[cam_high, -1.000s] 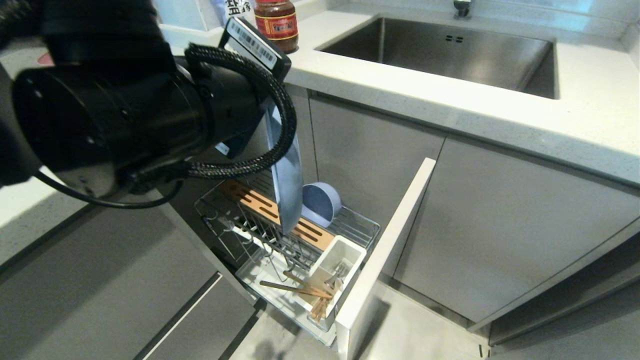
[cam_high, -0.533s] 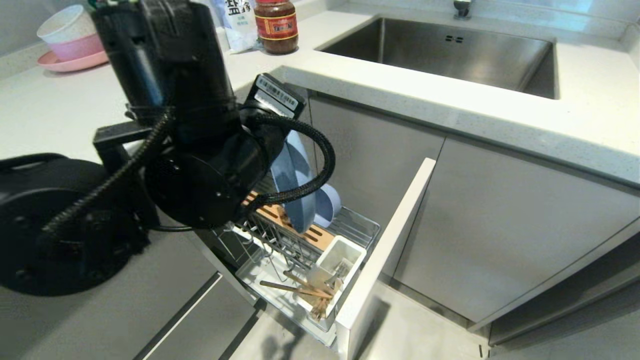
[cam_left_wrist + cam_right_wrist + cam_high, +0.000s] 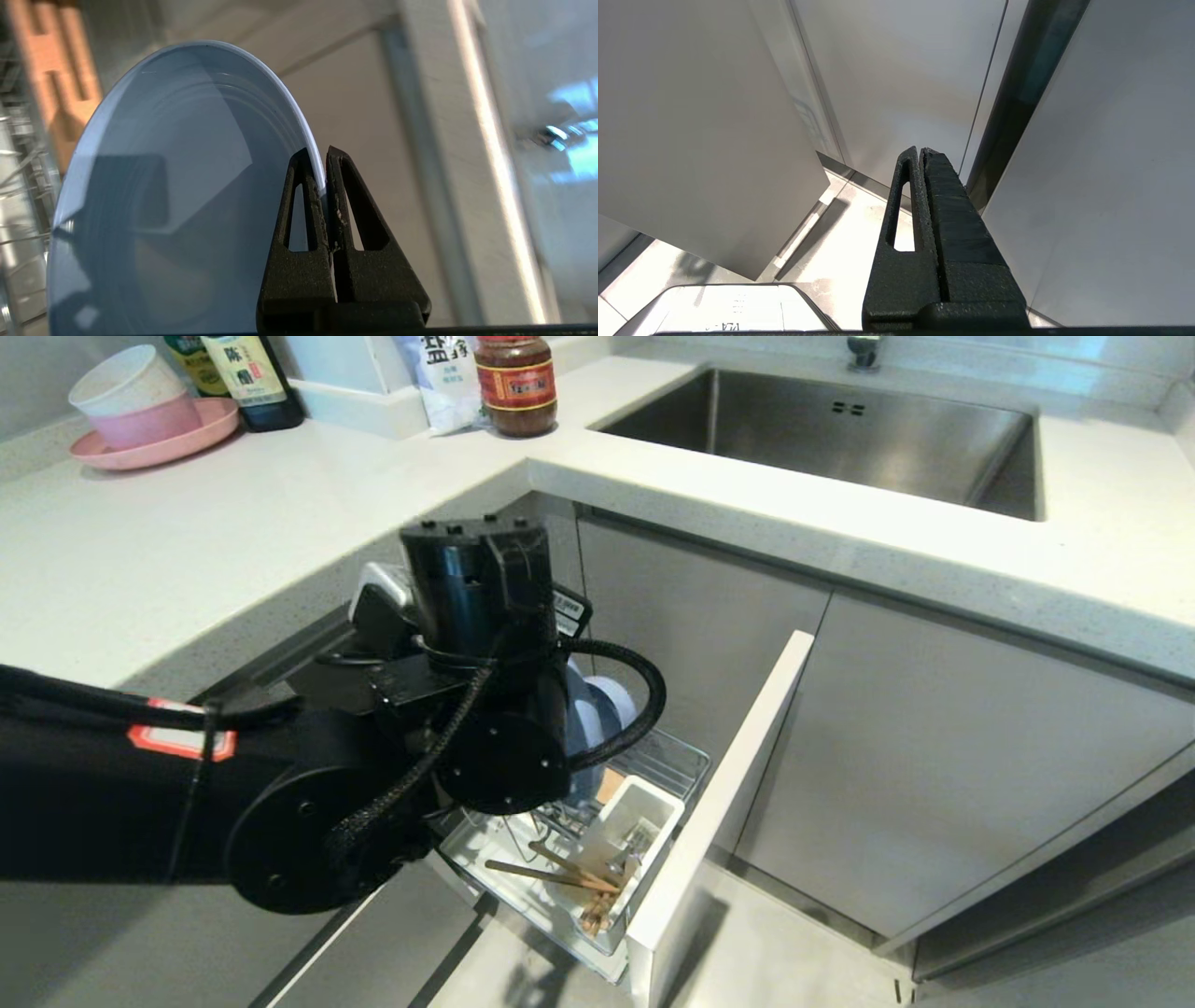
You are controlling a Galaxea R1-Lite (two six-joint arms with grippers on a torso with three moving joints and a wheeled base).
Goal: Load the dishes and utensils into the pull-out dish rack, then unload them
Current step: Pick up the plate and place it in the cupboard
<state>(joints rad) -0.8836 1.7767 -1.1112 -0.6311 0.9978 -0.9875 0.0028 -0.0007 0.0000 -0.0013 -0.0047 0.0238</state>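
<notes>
One left claw [image 3: 322, 158] pinches the plate [image 3: 177, 186] rim above the rack [image 3: 653, 761].

I'm seeing the plate [image 3: 581, 728] held on edge over the rack [image 3: 667, 758], the bowl [image 3: 616, 695] just behind it, the utensil cup [image 3: 644, 812] in front holding chopsticks [image 3: 551, 873].

**Pale blues against chrome, white and grey**

The plate [image 3: 177, 186] is light blue with a paler rim; the bowl [image 3: 611, 705] behind it is matte blue-grey. Black textured fingers [image 3: 303, 205] frame the plate's edge. The rack [image 3: 667, 761] is chrome wire with a white cup [image 3: 644, 807] and light wooden chopsticks [image 3: 551, 873]. On the speckled white counter [image 3: 280, 513], a pink plate [image 3: 201, 429] carries pink and white bowls [image 3: 135, 397].
</notes>
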